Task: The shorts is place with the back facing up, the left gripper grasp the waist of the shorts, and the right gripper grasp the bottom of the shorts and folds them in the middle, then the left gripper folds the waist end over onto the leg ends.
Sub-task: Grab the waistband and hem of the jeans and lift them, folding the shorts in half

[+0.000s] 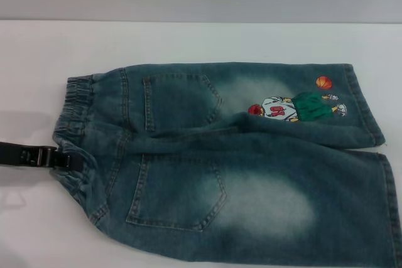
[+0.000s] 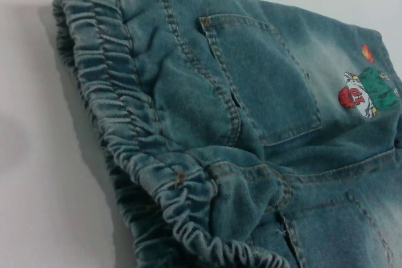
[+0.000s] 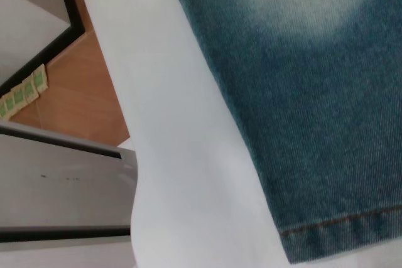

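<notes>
The faded blue denim shorts (image 1: 239, 174) lie flat on the white table (image 1: 188, 42), back up, both patch pockets showing. The ruffled waist (image 1: 75, 111) is at the left and the leg ends (image 1: 389, 205) at the right. A cartoon print (image 1: 295, 108) with an orange ball marks the far leg. My black left gripper (image 1: 66, 159) comes in from the left and meets the waistband at its near half. The left wrist view shows the gathered waist (image 2: 125, 111) close up. The right wrist view looks at a stitched hem (image 3: 342, 230). The right gripper itself is out of view.
In the right wrist view the white table's edge (image 3: 135, 174) runs close to the near leg, with wooden floor (image 3: 81, 92) and a grey cabinet (image 3: 56, 186) beyond. Bare table surrounds the shorts at the far side and left.
</notes>
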`<state>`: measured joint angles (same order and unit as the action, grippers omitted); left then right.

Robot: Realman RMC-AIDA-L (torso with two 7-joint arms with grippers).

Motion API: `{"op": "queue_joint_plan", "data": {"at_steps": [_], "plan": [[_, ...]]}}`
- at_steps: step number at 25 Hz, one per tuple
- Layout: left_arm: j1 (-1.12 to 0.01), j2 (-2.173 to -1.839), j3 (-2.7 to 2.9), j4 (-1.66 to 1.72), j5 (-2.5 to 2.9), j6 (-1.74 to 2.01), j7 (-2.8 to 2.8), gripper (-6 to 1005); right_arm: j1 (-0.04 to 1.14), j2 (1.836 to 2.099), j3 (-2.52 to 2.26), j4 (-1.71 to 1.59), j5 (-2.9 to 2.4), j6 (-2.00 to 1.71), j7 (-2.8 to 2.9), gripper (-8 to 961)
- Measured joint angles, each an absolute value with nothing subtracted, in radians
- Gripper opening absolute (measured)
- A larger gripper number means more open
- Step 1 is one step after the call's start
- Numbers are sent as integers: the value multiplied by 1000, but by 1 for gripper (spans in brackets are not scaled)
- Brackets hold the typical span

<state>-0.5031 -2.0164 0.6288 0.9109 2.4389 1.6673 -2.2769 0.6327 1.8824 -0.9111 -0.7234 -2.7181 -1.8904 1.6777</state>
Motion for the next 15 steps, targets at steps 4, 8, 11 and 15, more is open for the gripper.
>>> {"op": "queue_joint_plan", "data": {"at_steps": [4, 8, 11, 15], "plan": [[-503, -2016, 629, 910, 2439, 1660, -2278, 61, 643, 1890, -911, -723, -2726, -1889, 1678, 796], [-504, -2016, 629, 910, 2439, 1656, -2278, 61, 654, 1897, -911, -725, -2734, -1888, 1678, 795], [-505, -2017, 629, 910, 2437, 1654, -2279, 62, 663, 1898, -911, -725, -2737, -1887, 1678, 795], [-505, -2017, 629, 910, 2435, 1654, -2279, 62, 670, 1905, -911, -726, -2738, -1884, 1678, 795]]}}
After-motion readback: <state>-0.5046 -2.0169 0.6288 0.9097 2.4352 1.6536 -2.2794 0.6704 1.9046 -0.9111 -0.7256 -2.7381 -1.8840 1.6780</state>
